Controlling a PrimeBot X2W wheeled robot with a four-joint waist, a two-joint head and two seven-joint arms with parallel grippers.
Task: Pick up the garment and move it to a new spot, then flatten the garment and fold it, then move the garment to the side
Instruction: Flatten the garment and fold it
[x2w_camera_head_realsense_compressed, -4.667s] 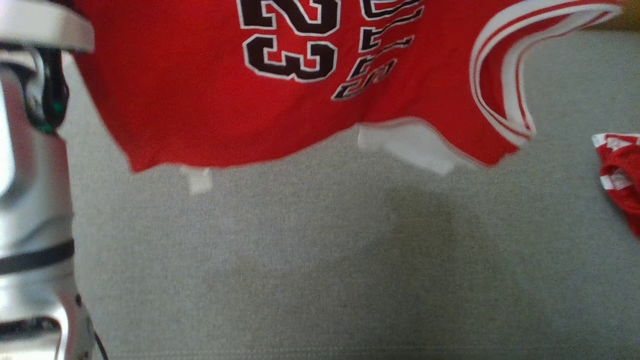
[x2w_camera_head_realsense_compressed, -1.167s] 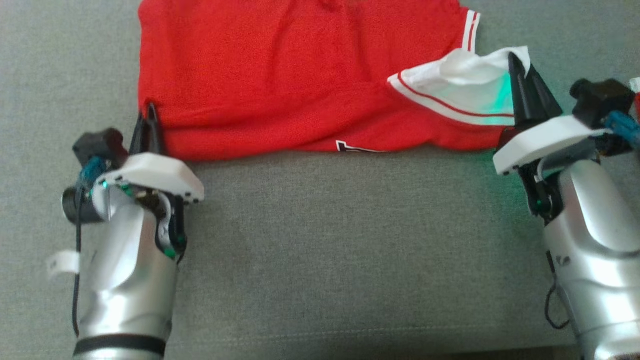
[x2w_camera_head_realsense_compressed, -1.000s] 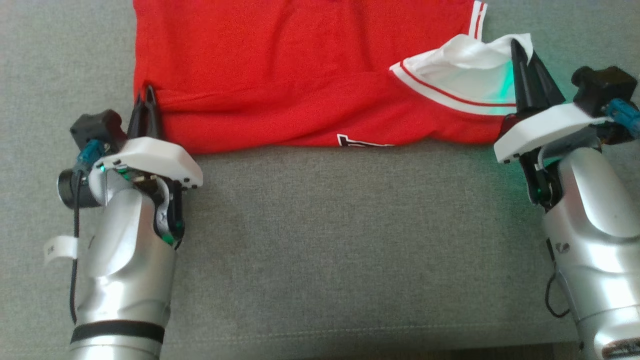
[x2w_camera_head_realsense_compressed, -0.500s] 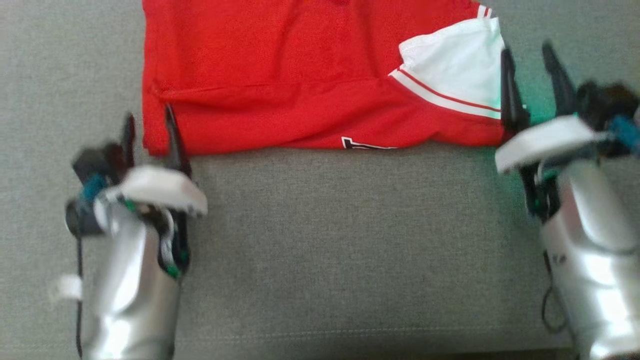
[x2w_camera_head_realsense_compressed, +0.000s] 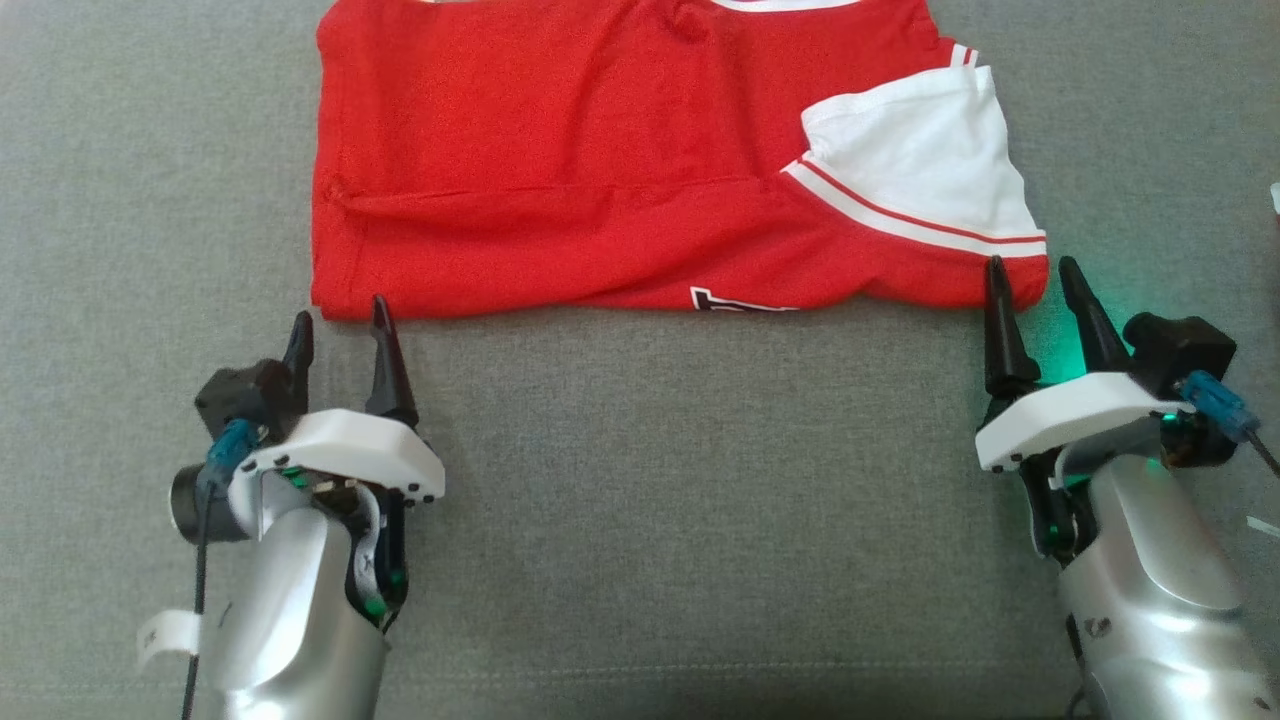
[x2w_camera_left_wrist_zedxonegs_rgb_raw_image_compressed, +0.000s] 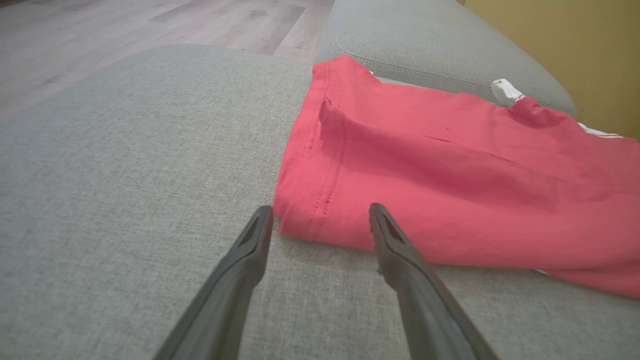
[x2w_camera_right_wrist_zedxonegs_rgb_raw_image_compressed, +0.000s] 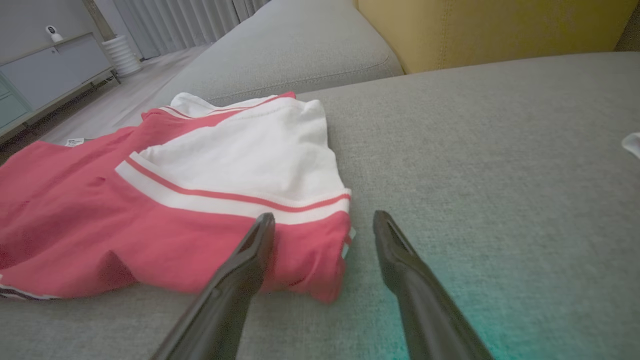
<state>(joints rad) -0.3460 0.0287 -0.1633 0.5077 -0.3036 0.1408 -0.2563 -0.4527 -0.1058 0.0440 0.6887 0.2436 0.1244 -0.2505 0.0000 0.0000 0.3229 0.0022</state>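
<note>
Since both sets of fingers stand spread wide with nothing in them, my read is we're in the fold step, between grasps. The garment (x2w_camera_head_realsense_compressed: 560, 180) lies doubled over on the grey sofa cushion (x2w_camera_head_realsense_compressed: 640, 500). Its near edge looks like a fold line, with a sliver of black lettering showing along it. Not yet moved to the side.

Garment: red jersey, white armhole panel with a red stripe at the robot's right end, hem at the left end. Mostly flat. One ridge runs across the middle from the left hem, plus a small pucker near the far edge.

Left fingers (x2w_camera_head_realsense_compressed: 385, 355): just short of the near-left corner, tips about level with the edge. The left wrist view puts that corner between the two tips, slightly beyond them. Looks apart, but contact isn't certain.

Right fingers (x2w_camera_head_realsense_compressed: 998, 330): at the near-right corner. In the right wrist view the inboard finger overlaps the red corner band and the outboard one is over bare cushion. Can't tell if it's touching.

Next move, my guess: a second fold or the carry to the side. Either way the tips need to go down onto the cushion, catch both layers at each corner, close together, then lift evenly so the fold doesn't slide open. The ridge may want smoothing first.
</note>
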